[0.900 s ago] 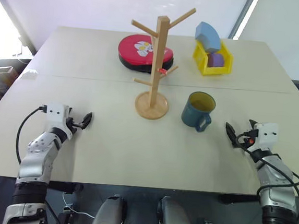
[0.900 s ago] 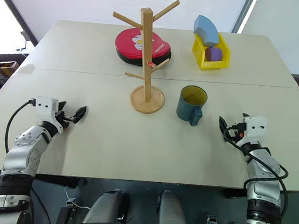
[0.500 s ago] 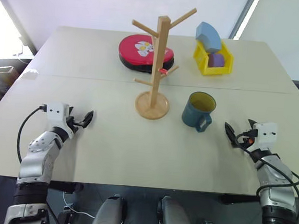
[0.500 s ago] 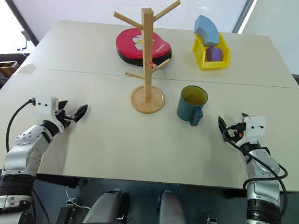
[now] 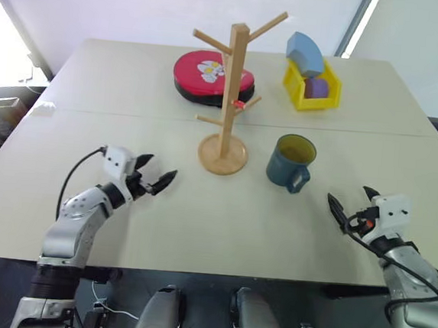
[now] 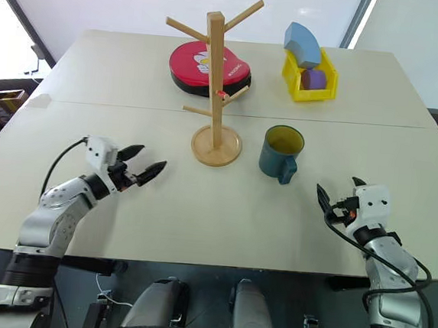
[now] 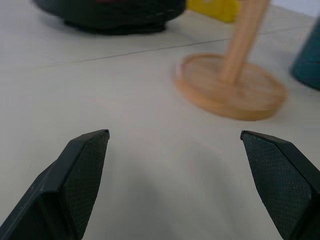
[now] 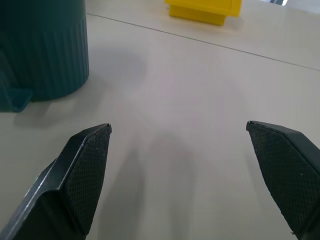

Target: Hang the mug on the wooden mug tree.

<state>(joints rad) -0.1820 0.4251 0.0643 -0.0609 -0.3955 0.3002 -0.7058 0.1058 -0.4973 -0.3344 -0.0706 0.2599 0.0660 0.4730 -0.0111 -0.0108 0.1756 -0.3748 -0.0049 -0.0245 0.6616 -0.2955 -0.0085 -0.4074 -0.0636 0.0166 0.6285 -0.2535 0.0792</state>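
We see both arms held low and reaching forward, the left tool (image 5: 154, 181) angled inward toward the middle with its black fingers spread wide and empty, the right tool (image 5: 349, 208) pointing ahead, its fingers likewise apart and holding nothing.

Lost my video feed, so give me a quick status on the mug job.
Left gripper and right gripper open, empty, over the table. Mug upright, unheld, right of the wooden mug tree. Nothing between right gripper and mug.
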